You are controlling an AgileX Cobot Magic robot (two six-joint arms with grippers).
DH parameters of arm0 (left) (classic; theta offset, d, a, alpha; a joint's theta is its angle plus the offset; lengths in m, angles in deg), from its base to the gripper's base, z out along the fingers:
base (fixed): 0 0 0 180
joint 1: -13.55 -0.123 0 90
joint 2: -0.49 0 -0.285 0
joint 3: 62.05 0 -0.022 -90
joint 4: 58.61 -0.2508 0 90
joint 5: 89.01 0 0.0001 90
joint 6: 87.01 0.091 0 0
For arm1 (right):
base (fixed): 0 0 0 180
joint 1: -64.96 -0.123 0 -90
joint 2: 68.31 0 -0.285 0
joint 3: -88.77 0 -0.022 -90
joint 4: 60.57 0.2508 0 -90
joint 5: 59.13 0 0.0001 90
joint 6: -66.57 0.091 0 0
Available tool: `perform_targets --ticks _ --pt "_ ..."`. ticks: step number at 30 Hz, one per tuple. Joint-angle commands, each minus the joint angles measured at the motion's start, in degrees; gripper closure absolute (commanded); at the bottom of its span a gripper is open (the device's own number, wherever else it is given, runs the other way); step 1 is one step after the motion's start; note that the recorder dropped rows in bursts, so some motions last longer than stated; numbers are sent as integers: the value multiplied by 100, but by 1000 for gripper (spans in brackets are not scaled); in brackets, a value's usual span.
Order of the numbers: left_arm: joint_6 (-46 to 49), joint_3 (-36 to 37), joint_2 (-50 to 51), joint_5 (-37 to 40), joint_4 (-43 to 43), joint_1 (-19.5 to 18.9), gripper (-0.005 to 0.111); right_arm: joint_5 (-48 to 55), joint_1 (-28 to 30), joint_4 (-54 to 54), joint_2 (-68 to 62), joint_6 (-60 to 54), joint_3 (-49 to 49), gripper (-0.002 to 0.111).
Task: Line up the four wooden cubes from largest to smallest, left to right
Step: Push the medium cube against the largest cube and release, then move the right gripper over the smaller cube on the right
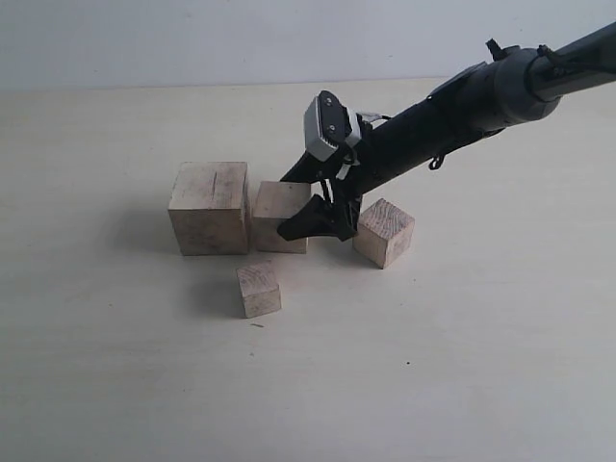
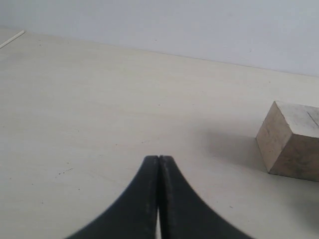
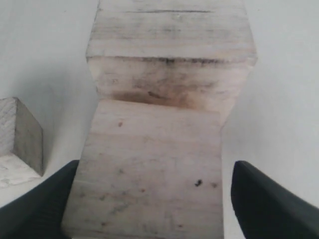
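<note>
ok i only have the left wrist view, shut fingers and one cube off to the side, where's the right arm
Observer: The right gripper is down at the second-largest cube, its fingers open on either side of it.
Operator: is that cube in line yet
Observer: It sits right beside the largest cube, on its right in the exterior view.
Operator: and the smallest
Observer: The smallest cube is out of line, on its own in front of those two.
</note>
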Motion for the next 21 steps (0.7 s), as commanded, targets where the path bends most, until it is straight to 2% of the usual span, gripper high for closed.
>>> perform_targets --ticks 1,10,14,18,21 --pt "23 15 -32 -45 -22 32 107 -185 -8 195 15 -126 18 32" --pt "23 15 -32 -45 -22 32 107 147 -8 184 319 -115 18 32" --pt "23 15 -32 -45 -22 32 107 188 -8 91 632 279 18 32" --pt "23 15 -32 -45 -22 32 107 46 -8 -699 989 925 18 33" --pt "23 15 -32 -45 -22 32 107 -433 -8 -1723 1128 1947 18 33"
